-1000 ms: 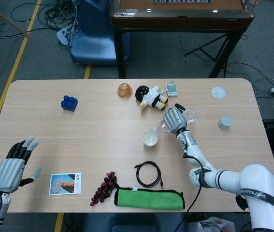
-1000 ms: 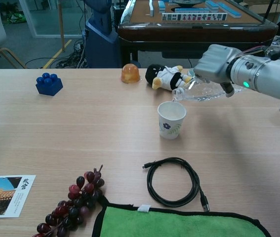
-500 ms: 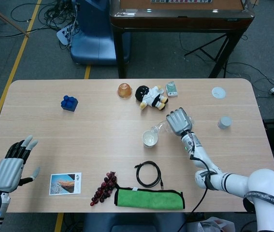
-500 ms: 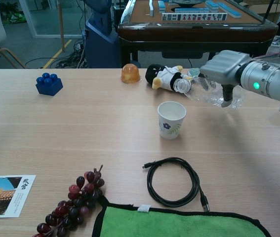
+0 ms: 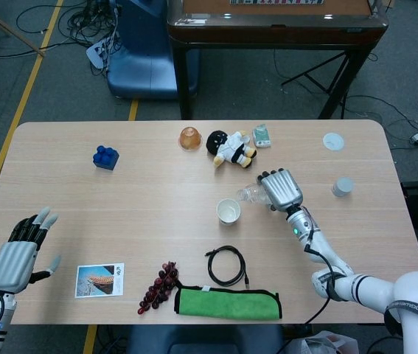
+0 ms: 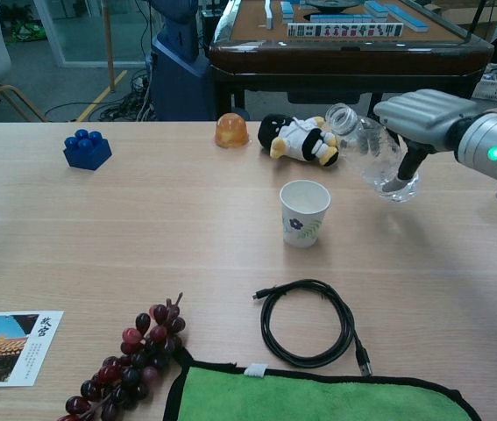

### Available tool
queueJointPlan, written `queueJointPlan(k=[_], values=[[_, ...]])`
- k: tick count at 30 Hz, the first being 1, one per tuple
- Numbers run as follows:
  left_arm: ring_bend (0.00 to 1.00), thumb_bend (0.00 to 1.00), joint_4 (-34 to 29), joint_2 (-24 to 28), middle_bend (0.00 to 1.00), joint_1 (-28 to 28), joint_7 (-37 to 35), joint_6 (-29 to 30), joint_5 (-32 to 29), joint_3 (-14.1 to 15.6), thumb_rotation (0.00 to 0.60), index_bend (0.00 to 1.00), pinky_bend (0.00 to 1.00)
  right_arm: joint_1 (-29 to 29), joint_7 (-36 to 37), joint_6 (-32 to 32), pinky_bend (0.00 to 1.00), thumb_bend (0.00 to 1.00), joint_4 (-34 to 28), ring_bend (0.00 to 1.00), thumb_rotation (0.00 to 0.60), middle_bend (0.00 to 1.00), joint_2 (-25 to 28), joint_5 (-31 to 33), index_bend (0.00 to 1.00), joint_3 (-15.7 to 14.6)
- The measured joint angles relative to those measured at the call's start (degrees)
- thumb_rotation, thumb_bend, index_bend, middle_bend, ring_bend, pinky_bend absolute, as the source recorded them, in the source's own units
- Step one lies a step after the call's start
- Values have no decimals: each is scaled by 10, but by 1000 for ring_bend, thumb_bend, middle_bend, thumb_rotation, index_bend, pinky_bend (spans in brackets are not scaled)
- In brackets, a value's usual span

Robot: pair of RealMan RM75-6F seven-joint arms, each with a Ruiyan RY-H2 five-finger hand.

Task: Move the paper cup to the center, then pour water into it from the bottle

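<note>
One paper cup [image 6: 304,211] is standing upright mid-table, beyond the black cable [image 6: 309,321]. Behind it, the right hand [image 6: 427,117] is gripping the bottle [image 6: 372,156], tipping its mouth up and away: pouring looks finished. The left hand [image 5: 18,254] is resting open, holding nothing.

Blue toy block [image 5: 105,157] sits far left on table [image 5: 68,192]. Orange dome [image 5: 189,138] next to plush doll [image 5: 231,148] at back. Picture card [image 5: 99,280] near front left, purple grapes [image 5: 158,286] beside it. Green cloth [image 5: 228,303] at front edge. Black cable [image 5: 226,266] coiled just behind cloth.
</note>
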Motion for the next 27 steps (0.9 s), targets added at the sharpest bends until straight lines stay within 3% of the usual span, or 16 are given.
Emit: queueJointPlan(k=[12, 27], values=[[0, 317, 6, -4, 0, -2, 8, -6, -9, -1, 600, 62, 58, -56, 223, 18, 498, 195, 54, 475, 600, 589, -26, -74, 619, 12], [0, 317, 27, -14, 0, -1, -3, 8, 4, -3, 600, 65, 58, -88, 405, 25, 498, 185, 142, 462, 600, 569, -75, -137, 619, 16]])
